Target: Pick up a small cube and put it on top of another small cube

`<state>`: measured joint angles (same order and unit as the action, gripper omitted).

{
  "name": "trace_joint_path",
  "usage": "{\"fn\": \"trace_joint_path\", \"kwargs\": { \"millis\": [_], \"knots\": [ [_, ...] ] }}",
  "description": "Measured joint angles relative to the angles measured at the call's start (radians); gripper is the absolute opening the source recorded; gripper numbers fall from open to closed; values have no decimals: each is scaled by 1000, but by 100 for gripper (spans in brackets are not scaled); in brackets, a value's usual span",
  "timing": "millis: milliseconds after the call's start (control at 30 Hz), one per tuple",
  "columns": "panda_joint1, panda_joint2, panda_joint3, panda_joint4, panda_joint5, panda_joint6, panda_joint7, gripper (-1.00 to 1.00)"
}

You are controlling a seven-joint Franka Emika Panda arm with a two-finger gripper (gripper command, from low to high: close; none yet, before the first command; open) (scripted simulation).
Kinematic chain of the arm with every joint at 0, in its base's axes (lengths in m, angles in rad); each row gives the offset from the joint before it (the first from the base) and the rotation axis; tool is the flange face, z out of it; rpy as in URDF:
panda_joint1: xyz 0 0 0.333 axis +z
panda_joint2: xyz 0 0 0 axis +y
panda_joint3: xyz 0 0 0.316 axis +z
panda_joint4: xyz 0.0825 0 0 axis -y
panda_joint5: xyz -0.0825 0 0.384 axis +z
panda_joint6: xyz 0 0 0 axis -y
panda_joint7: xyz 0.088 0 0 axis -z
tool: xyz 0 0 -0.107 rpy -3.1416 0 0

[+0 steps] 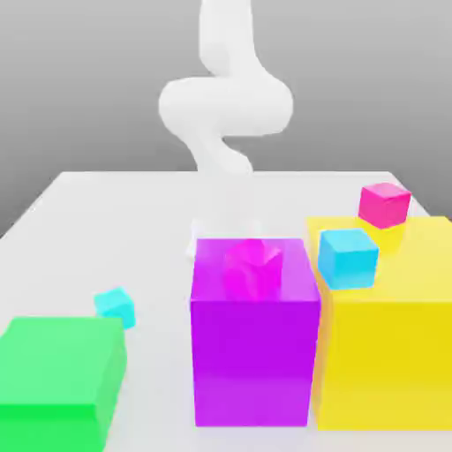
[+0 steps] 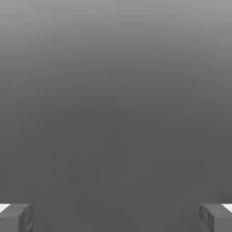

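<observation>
The gripper [image 2: 116, 217] stood wide and empty, raised well behind the blocks. The small cube [image 1: 116, 306] lay far from it, beside the green block [image 1: 57, 375]. The descent could knock that block. The purple block [image 1: 254, 340] hid the arm's lower part.

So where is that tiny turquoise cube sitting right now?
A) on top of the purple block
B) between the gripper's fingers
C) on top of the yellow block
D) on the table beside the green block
D: the tiny turquoise cube rests on the table, next to the green block.
</observation>
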<state>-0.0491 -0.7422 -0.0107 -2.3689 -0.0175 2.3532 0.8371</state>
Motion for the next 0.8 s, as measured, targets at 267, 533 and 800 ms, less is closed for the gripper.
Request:
{"fn": "trace_joint_path", "kwargs": {
  "millis": [267,533,800],
  "knots": [
    [-189,230,-65,-257,-62,203,140,0],
    [-402,504,-171,-539,-103,440,274,0],
    [-478,794,-161,-615,42,683,217,0]
  ]
}}
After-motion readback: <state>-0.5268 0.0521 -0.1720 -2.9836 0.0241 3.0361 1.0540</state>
